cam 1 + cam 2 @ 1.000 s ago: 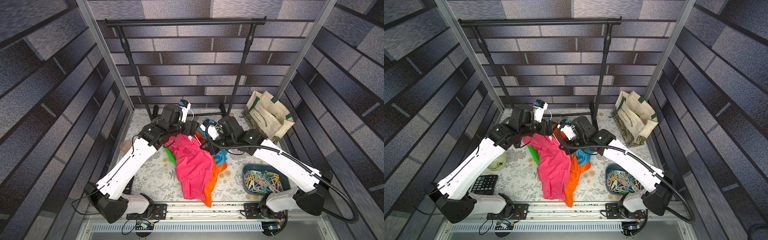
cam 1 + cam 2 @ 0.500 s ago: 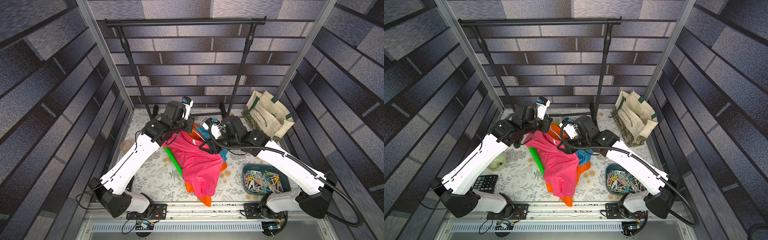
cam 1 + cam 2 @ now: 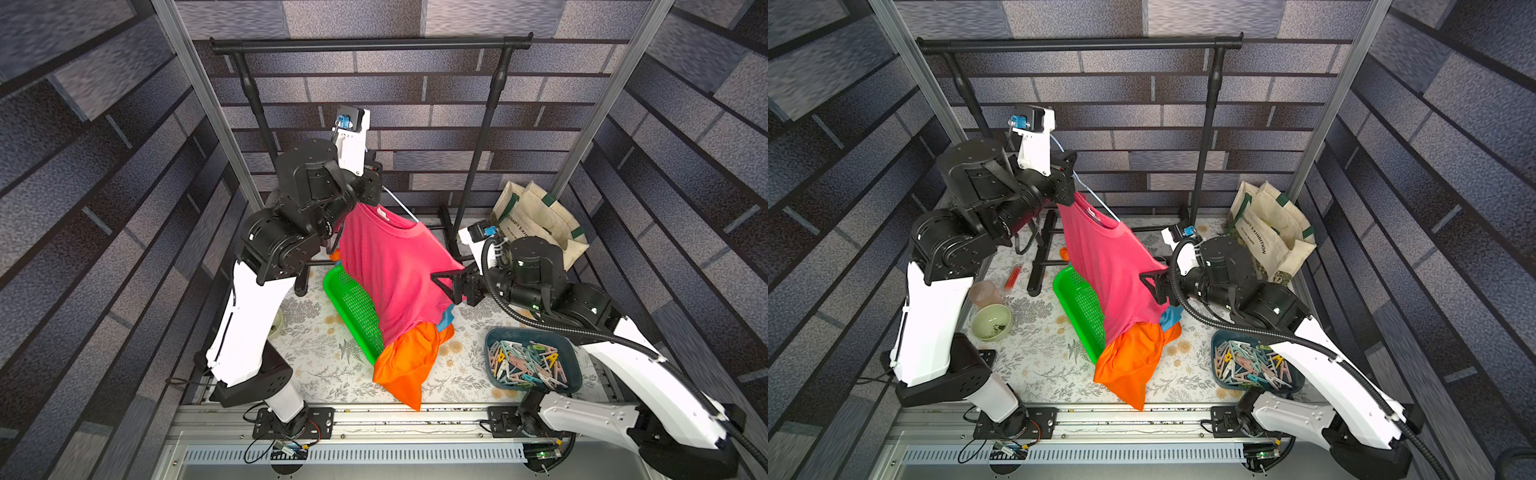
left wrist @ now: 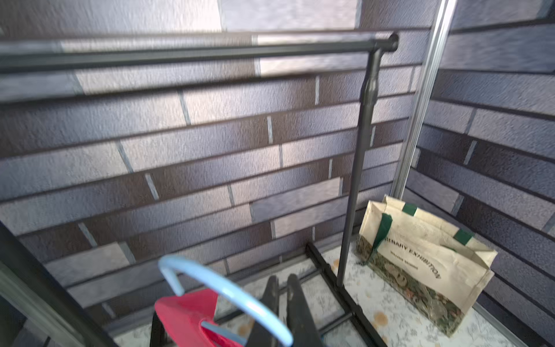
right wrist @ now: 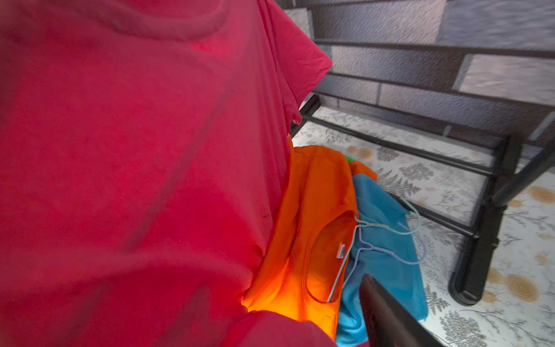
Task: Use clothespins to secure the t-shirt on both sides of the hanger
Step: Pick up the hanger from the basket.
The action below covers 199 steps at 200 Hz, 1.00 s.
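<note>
Left gripper (image 4: 282, 281): fingers closed together on the pale blue wire hanger (image 4: 228, 291), raised well above the table; hook curves up past the fingers in the left wrist view. Pink t-shirt (image 3: 395, 266) hangs from this hanger, collar uppermost, its lower hem draped onto an orange shirt (image 3: 409, 365) that lies over a green basket (image 3: 353, 307). A blue shirt (image 5: 387, 240) sits beside the orange one, with a second wire hanger lying across both. Right gripper (image 3: 446, 289): jaws apart, against the sleeve-side edge of the pink t-shirt; cannot tell whether fabric lies between them. Clothespins (image 3: 525, 361): all heaped in the dark blue tray (image 3: 574, 372) on the table near the right arm's base, well apart from both grippers. None visible on the shirt or hanger. Black garment rack (image 3: 370, 43) stands behind; tote bag (image 3: 540, 224) leans at the far right corner.
</note>
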Available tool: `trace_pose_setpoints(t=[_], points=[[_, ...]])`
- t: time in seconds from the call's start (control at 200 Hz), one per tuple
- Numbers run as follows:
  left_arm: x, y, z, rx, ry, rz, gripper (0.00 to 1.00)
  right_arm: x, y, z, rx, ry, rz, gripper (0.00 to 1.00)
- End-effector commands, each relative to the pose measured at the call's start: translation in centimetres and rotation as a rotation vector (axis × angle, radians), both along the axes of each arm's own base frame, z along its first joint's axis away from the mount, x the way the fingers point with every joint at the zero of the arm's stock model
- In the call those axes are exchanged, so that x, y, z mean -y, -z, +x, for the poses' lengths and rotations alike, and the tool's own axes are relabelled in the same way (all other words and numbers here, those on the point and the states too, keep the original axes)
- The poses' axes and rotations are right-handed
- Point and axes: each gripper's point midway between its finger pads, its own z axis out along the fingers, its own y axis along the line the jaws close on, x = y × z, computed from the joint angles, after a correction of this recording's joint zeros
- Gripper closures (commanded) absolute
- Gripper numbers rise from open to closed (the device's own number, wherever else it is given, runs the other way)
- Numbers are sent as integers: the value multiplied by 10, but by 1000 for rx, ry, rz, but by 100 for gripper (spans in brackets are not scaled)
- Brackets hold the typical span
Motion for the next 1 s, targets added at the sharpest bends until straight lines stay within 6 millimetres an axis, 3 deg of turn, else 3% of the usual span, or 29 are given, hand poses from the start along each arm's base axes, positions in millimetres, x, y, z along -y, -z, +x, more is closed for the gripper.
trace_pose_setpoints(t=[0.0, 0.085, 0.19, 0.271, 0.371, 0.411, 0.426, 0.441, 0.566, 0.616, 0.812, 0.992], points=[[-3, -32, -1, 151, -112, 77, 100, 18, 5, 10, 46, 87, -69, 18], [4, -66, -12, 308, -174, 113, 100, 23, -8, 8, 73, 95, -61, 18], [15, -91, -30, 427, -153, 130, 100, 20, -17, 8, 86, 87, -32, 17], [17, -98, -38, 458, -130, 118, 100, 10, -13, 7, 65, 55, -3, 16], [15, -99, -40, 456, -120, 115, 100, -19, -2, 4, 3, -42, 72, 15], [13, -99, -41, 455, -125, 117, 100, -34, 9, 0, -44, -107, 111, 12], [13, -98, -40, 453, -125, 119, 100, -40, 11, -3, -61, -131, 131, 2], [12, -98, -41, 453, -126, 119, 100, -45, 14, -5, -75, -154, 150, 0], [4, -101, -41, 453, -154, 122, 100, -71, 51, -10, -222, -227, 283, 0], [-1, -102, -41, 453, -170, 119, 100, -74, 85, -9, -300, -203, 280, 0], [-31, -115, -47, 469, -225, 77, 100, -52, 157, 3, -391, -26, 130, 0], [-46, -118, -53, 461, -242, 57, 100, -25, 207, 22, -406, 163, -46, 0]])
